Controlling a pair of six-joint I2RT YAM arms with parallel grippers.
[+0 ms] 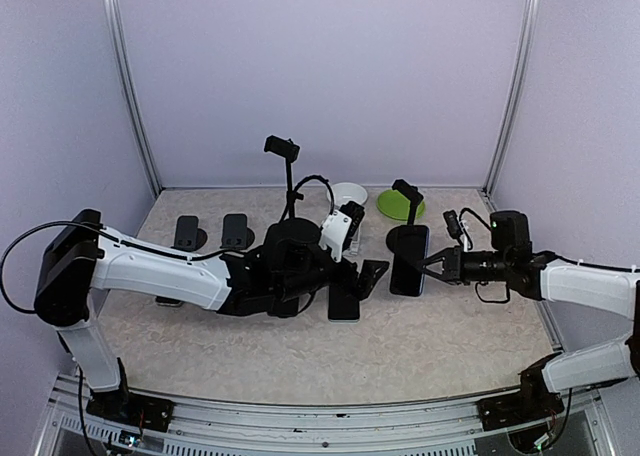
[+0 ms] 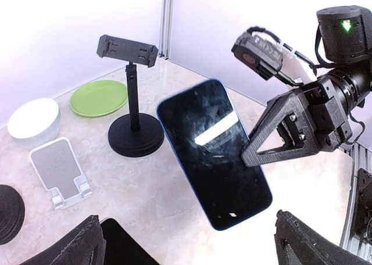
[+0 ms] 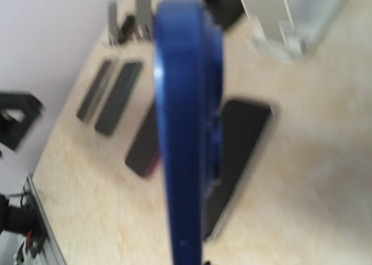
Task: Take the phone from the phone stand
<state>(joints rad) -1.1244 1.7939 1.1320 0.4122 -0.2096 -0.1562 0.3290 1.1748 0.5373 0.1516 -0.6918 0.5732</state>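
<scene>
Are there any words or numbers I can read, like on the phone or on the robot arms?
No words, brands or numbers can be read anywhere.
The phone in the right gripper: dark screen, only a streak of glare.
The green light on the right arm: just a glow, no letters.
The white stand: blank.
The right wrist view: too blurred to read anything.

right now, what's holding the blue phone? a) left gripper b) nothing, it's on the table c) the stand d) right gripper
D: the right gripper is shut on the phone at its edge, holding it in the air, clear of the stand.
</scene>
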